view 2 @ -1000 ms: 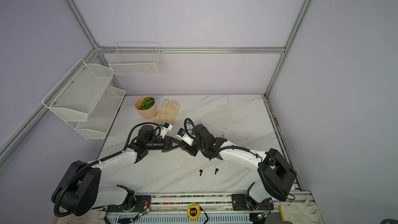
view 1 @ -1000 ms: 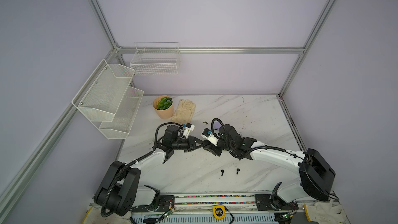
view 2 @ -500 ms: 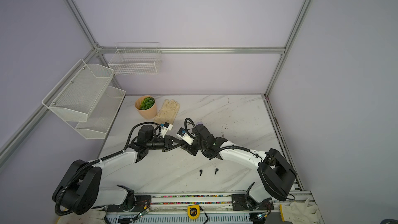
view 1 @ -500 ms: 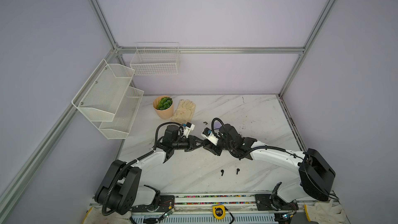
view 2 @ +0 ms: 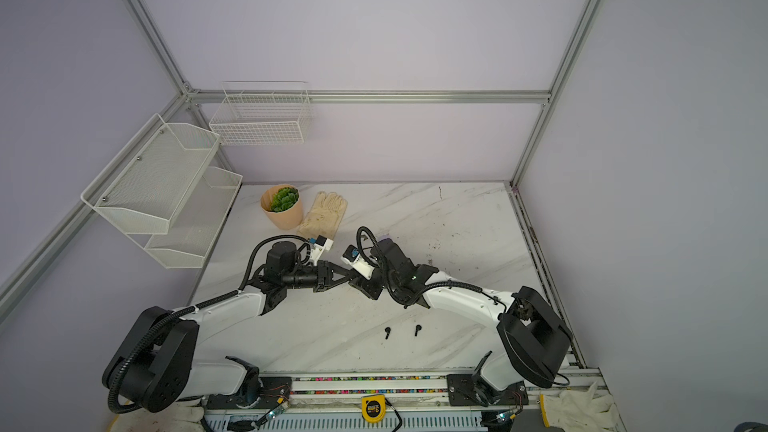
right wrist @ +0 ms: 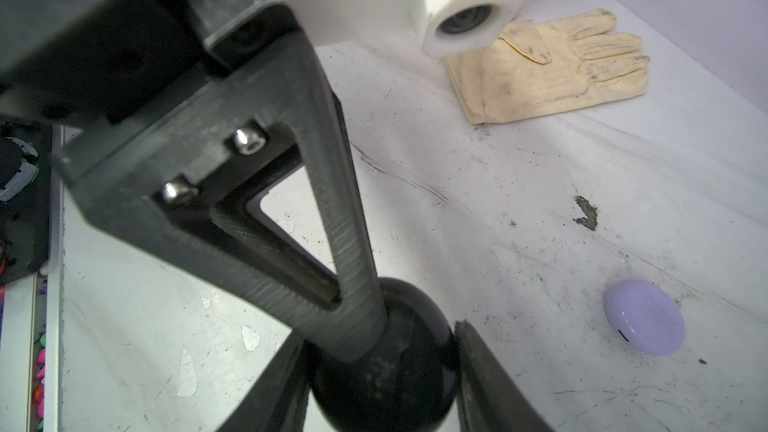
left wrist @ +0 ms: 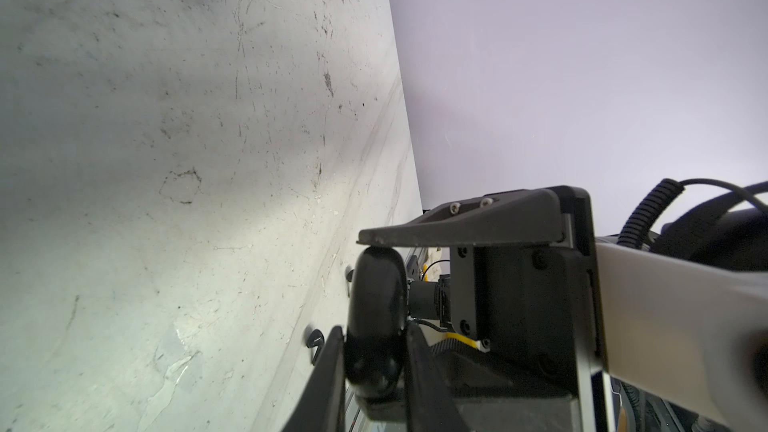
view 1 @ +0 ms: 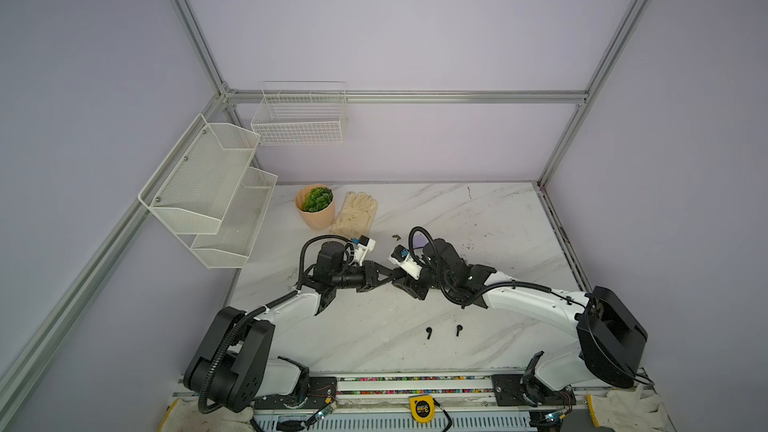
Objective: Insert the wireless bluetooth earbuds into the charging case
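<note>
Directly in front of the glove (view 1: 355, 214), on the side nearer the robot, both grippers meet over the table (view 1: 478, 218) on one round black case (right wrist: 415, 342). The left gripper (left wrist: 376, 351) has its fingers (left wrist: 328, 371) drawn close together. They pinch the case across its thin edge, and the left wrist view shows it wedged between them. The right gripper (right wrist: 382, 367) has its fingers (right wrist: 486, 367) spread to span the case and clamped on its round sides, one on each side. In both top views the two grippers' tips overlap and hide the case. I cannot tell whether the case rests on the table or hangs just above it.

Two black earbuds (view 1: 428, 332) lie loose on the table, farther from the glove than the grippers are and nearer the robot. They are near each other but not touching, and well apart from the case. Neither gripper touches them.

A shut lilac case (right wrist: 644, 317) lies flat on the table to the right of the glove, apart from both the glove and the grippers.
</note>
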### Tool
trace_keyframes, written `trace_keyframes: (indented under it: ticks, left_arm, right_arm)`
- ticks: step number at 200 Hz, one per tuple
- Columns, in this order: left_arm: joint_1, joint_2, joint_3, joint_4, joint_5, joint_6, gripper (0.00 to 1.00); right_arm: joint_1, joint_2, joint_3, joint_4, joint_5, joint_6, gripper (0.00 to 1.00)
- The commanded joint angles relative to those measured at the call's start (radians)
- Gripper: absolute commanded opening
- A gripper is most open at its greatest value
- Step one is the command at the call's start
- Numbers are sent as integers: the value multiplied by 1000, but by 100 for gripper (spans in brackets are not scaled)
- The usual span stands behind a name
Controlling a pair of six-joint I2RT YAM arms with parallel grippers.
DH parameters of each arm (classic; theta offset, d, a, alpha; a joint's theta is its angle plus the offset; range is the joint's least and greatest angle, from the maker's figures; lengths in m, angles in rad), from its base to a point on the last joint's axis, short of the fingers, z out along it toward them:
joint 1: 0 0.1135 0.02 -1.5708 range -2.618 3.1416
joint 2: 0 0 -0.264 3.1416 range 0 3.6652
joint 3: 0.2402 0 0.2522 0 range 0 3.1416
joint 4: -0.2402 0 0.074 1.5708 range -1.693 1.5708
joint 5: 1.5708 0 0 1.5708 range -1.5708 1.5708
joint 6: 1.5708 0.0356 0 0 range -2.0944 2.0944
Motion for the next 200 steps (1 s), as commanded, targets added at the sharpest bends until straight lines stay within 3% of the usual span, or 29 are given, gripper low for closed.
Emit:
trace_keyframes:
  ticks: [1,34,79,152,182,200]
  left_arm:
    - [-19,-38,-33,97,54,-18,14]
    - [-20,-42,-34,112,54,-18,10]
    - [-22,-39,-41,135,40,-15,7]
    - [-21,-16,-46,203,6,-29,4]
    - [-21,-22,-22,216,-7,-8,2]
    - [-19,-41,-4,215,-16,12,1]
  right_arm:
    - [8,-1,20,30,-21,-12,37]
    - [8,-6,26,22,-25,-11,45]
    - [9,-37,59,-42,32,36,63]
    - [3,-207,156,-187,98,141,78]
    - [-98,-232,262,-289,5,265,80]
    - [-222,-199,311,-338,-183,364,77]
